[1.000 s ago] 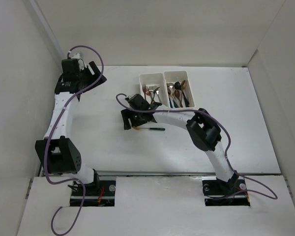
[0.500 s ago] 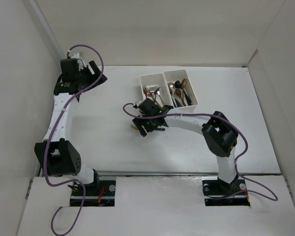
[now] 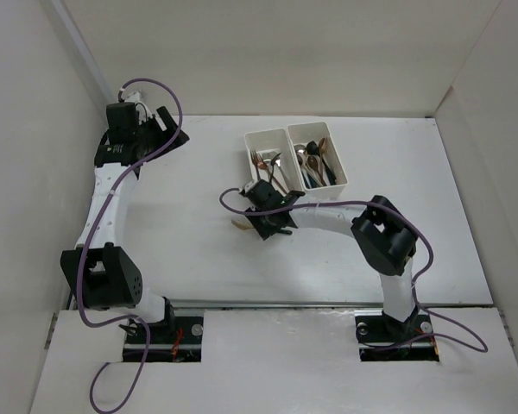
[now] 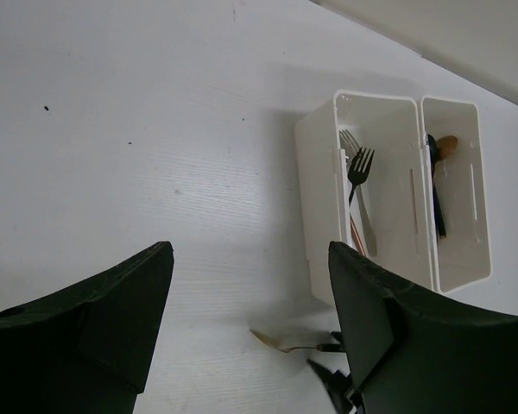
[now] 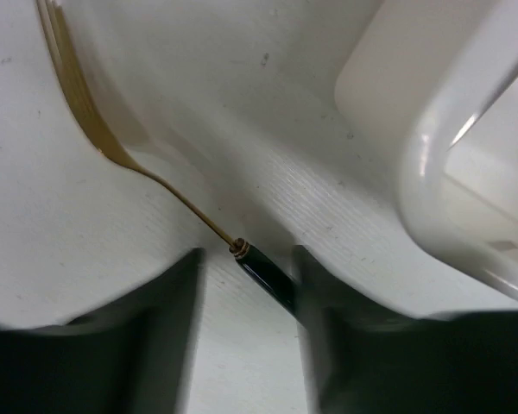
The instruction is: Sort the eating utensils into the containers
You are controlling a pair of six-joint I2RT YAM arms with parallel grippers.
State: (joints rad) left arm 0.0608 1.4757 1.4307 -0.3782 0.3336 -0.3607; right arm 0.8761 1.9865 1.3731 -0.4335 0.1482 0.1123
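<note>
A fork with a gold head (image 5: 78, 103) and a black handle (image 5: 263, 267) lies flat on the table just in front of the containers. My right gripper (image 5: 246, 293) is low over it and open. Its fingers straddle the handle, with a gap on the left side. From above, the fork's gold head and the end of its handle show on either side of the right gripper (image 3: 268, 222). The two white containers (image 3: 250, 136) (image 3: 330, 131) stand joined, forks in the left one and spoons in the right. My left gripper (image 4: 250, 293) hangs open and empty at the far left.
The nearest corner of the left container (image 5: 440, 172) is close behind my right gripper. The left arm (image 3: 112, 190) stretches along the left wall (image 3: 26, 172). White walls enclose the table at the back and on both sides.
My right gripper has swung round and come down over the fork's black handle, which it now partly covers from above. The fork still lies on the table. The left arm has not moved.
</note>
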